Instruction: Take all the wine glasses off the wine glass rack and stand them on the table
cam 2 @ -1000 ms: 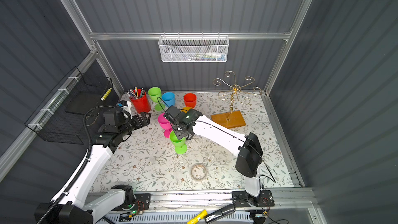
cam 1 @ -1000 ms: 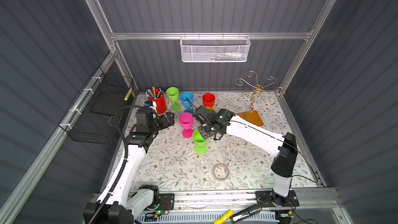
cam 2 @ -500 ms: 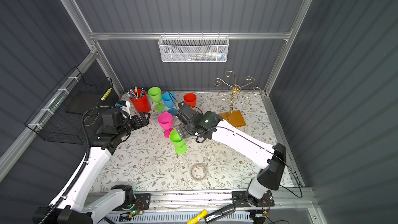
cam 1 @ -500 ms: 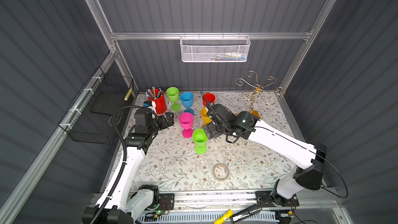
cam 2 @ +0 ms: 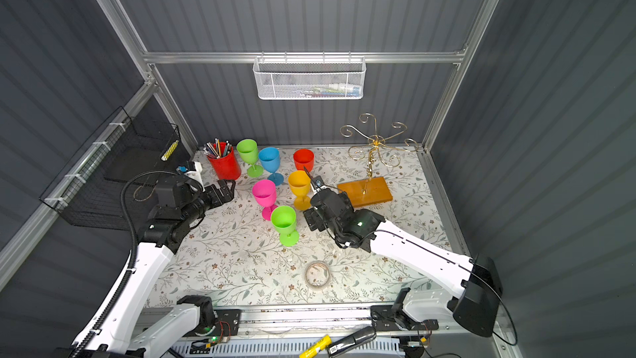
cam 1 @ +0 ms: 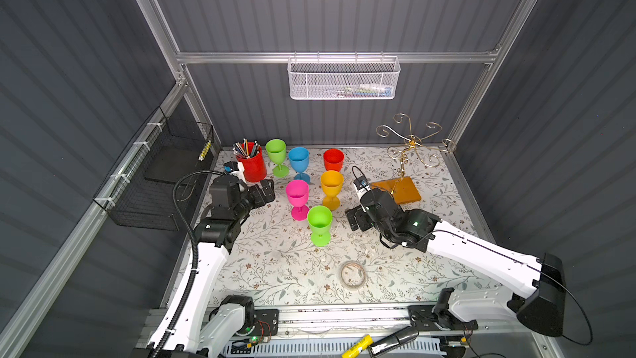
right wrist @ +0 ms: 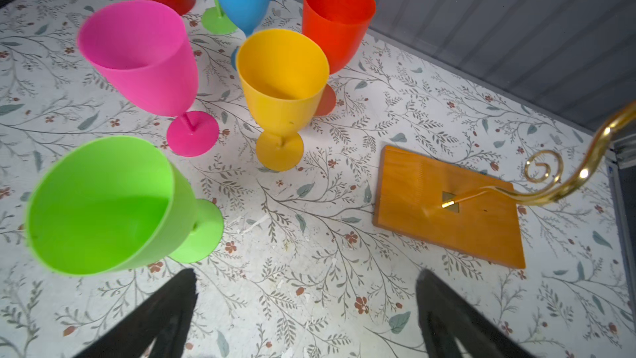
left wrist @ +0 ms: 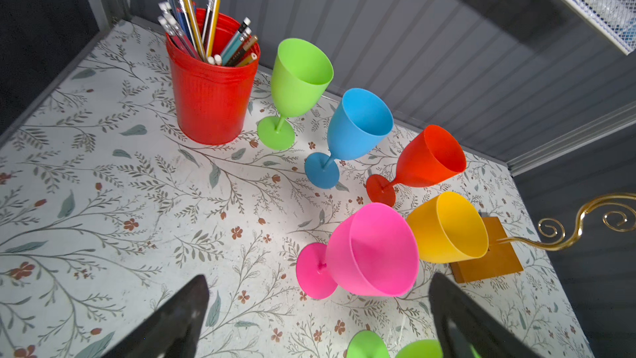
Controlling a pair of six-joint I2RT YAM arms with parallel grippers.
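Observation:
The gold wire wine glass rack stands at the back right on its orange-brown base; nothing hangs on its arms. Several coloured wine glasses stand upright on the table. Nearest the front is a green wine glass, with pink and orange ones behind it. My right gripper is open and empty, just right of that green glass and apart from it. My left gripper is open and empty, left of the pink glass.
Green, blue and red glasses and a red cup of pencils line the back. A tape roll lies near the front. A white mesh basket hangs on the back wall, a black wire basket on the left.
My right gripper has opened, come off the front green glass and drawn back to the right, uncovering the orange glass. The green glass stays standing. The left arm has hardly moved.

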